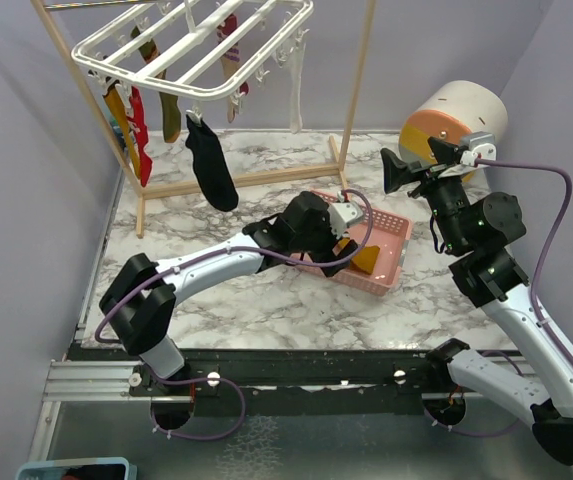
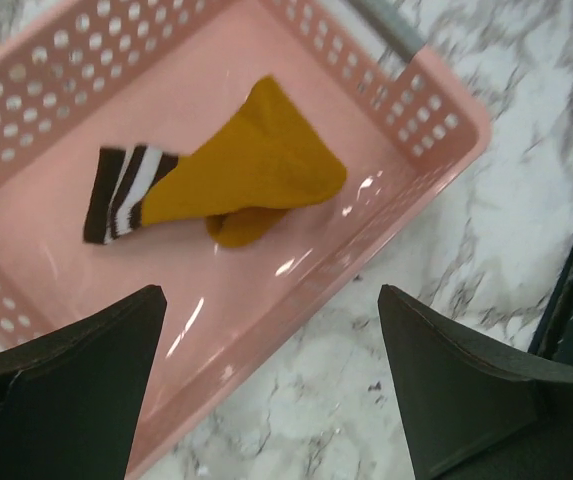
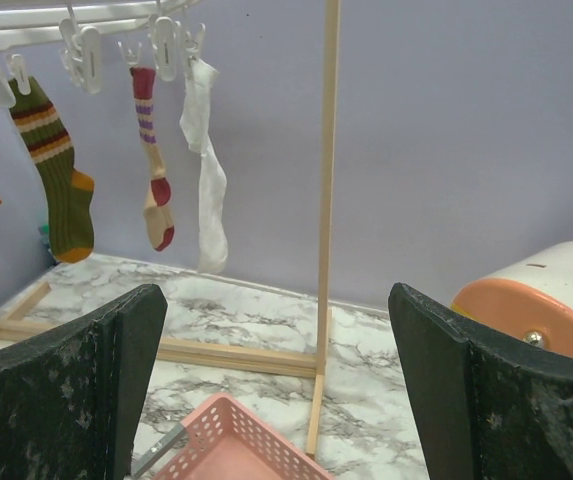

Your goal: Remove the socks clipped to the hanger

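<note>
Left gripper: fingers wide, holding nothing; poised over the basket, likely because that is the drop spot.
Basket: pink, just ahead of the left fingers, near wall under the gap between them.
Yellow sock: off the hanger, flat on the basket floor beyond the fingertips; long axis crosswise to the fingers, striped cuff toward the finger at the view's left.
Right gripper: fingers wide, empty; raised and aimed at the hanger, judged to be waiting while the left arm works.
Hanger: high, above and left of the right fingers.
White sock: clipped above the gap between the right fingers; long axis vertical, toe down.
Striped socks: clipped further left, above the finger at that view's left, hanging straight down.
Black sock: dangling off the hanger's near edge, toe down; clip hard to make out.
</note>
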{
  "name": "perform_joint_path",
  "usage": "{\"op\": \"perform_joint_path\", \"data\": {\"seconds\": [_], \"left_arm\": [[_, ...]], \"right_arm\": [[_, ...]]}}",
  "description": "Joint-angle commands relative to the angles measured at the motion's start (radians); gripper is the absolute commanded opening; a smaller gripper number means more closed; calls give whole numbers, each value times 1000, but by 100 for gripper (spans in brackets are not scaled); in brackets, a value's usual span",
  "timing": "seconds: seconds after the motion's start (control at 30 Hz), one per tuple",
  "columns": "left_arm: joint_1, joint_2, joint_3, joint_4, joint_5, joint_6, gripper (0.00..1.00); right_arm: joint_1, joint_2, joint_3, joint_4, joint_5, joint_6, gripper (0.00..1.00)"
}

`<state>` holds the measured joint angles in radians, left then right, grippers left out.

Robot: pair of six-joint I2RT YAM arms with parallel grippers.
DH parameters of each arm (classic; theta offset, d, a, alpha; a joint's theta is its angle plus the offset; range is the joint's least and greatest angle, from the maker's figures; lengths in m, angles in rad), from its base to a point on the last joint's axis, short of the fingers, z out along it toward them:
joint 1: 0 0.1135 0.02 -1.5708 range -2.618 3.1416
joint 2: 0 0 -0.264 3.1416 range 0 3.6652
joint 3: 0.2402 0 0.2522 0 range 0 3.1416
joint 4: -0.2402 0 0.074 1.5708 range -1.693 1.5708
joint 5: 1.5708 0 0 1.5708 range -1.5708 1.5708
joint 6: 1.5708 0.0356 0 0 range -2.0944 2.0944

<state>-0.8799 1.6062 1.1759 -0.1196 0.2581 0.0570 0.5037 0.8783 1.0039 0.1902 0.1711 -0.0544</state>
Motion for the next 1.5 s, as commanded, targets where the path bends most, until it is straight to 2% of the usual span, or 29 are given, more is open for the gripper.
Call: {"op": "perform_joint_path", "data": {"seconds": [0.0, 0.13, 0.27, 0.33, 0.6, 0.8, 0.97, 1.1, 1.2, 1.33, 1.43, 1.47], "left_arm": [[-8, 26, 45, -192, -204, 101, 88], [-8, -81, 15, -134, -311, 93, 89], [-7, -327, -139, 73, -398, 69, 98], [-7, -437, -199, 115, -445, 45, 99], [-7, -853, -437, 73, -742, -43, 99], [-8, -1037, -527, -60, -998, -131, 99], [-8, -1157, -669, 57, -1119, -96, 99], [-6, -1229, -788, 256, -1059, 26, 99], [-5, -1247, -814, 337, -977, 98, 99], [0, -1247, -775, 308, -829, 136, 99], [4, -1227, -728, 238, -712, 111, 99], [6, -1186, -688, 195, -614, 75, 99]], "right_arm": [[0, 2, -10, 16, 25, -17, 100], [0, -1, -11, 12, 29, -18, 100], [0, 6, -14, 7, 27, -16, 100], [0, 12, -13, 7, 18, -11, 100], [0, 59, -20, 35, -29, 23, 100], [0, 90, -12, 52, -73, 49, 100], [0, 98, -14, 61, -103, 66, 100], [0, 96, -14, 59, -122, 85, 100], [0, 93, -20, 61, -134, 91, 100], [0, 90, -33, 71, -153, 103, 100], [1, 91, -41, 84, -164, 111, 100], [0, 93, -46, 91, -164, 118, 100]]}}
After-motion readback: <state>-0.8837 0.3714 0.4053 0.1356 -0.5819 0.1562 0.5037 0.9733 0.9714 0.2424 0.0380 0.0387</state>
